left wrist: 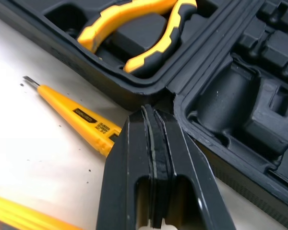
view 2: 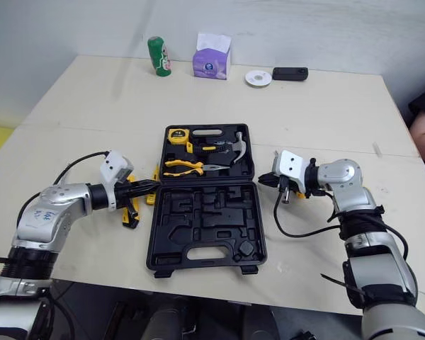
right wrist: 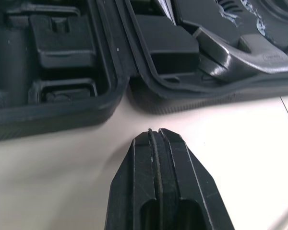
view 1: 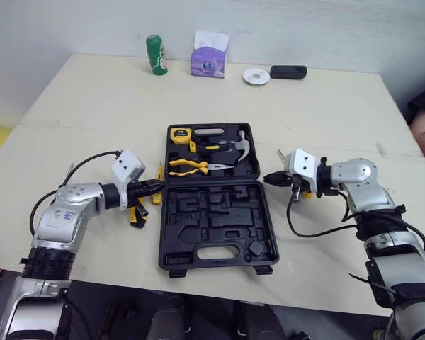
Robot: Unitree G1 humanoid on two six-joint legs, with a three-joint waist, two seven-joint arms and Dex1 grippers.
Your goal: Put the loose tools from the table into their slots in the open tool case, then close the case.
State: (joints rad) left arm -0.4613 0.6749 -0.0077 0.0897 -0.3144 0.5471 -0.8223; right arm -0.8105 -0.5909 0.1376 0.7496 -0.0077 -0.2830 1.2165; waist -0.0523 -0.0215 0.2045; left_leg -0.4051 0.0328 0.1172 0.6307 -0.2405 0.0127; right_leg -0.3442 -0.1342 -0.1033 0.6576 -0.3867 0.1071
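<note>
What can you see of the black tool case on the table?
The tool case is black moulded plastic, lying open and flat on the pale table. Its far half holds a yellow tape measure, yellow-handled pliers and a hammer; its near half shows empty recesses, a handle cutout and two latches at the front edge. The shut left gripper points at its hinge from one side, the shut right gripper from the other.

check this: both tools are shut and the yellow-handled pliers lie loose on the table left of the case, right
One thing is off. The left tool and right tool are both shut, but the yellow-handled pliers lie inside the open case, in its far half, not loose on the table. The left eye view shows it.
</note>
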